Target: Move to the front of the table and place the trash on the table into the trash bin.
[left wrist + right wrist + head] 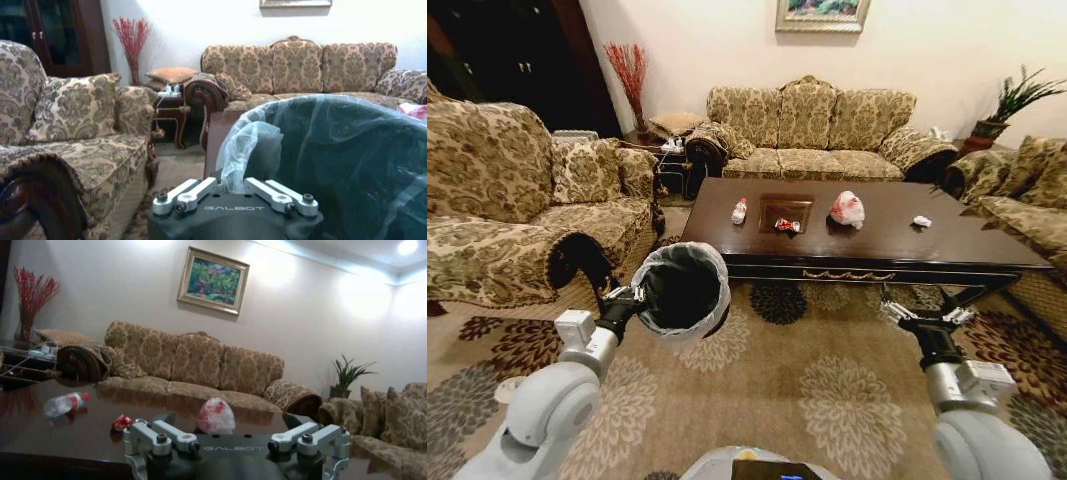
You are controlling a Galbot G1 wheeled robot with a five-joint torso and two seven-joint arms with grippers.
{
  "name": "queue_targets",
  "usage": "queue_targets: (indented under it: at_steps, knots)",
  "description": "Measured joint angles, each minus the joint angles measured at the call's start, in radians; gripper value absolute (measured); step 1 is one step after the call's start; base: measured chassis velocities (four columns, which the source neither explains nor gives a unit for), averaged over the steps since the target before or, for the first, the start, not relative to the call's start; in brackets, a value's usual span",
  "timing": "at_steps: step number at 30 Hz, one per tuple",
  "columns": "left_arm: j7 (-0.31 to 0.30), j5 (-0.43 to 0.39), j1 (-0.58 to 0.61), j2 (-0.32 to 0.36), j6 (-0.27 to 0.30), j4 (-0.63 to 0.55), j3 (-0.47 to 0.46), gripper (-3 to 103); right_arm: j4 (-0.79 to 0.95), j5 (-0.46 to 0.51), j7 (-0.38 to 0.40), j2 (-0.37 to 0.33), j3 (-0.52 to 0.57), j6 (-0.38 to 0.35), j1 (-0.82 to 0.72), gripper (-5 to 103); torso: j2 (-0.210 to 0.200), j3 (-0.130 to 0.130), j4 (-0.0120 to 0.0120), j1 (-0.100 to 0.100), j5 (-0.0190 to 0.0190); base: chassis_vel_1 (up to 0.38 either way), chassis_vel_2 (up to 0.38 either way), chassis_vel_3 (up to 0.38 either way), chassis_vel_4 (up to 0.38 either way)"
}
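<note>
Gripping the rim of the lined trash bin, the left end effector holds it off the carpet, just short of the near left corner of the desk. In the left wrist view its fingers pinch the bin's wall and the translucent liner folded over it.

The right end effector hangs in front of the desk's near right edge, spread wide and carrying nothing; the right wrist view shows both fingers well apart.

On the desk lie four pieces of trash. The clear bottle with a red label lies on its side towards the left. A small red-white item, probably the crushed drink can, sits at the near edge of the square inlay. The pink-white plastic bag bundle is just right of the inlay, and the white paper wad lies further right, apart from the rest.
</note>
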Motion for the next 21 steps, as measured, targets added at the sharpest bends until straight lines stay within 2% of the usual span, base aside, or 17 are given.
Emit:
queue_targets:
  at_steps: [21]
  knots:
    - [0.0,0.002,0.004,-0.001,-0.001,-0.002,0.0,3,0.0,0.0,0.001,0.0,0.001,0.001,-0.001,100,0.085,0.05,0.0002,0.035,0.0,0.0,0.0,0.0,0.0]
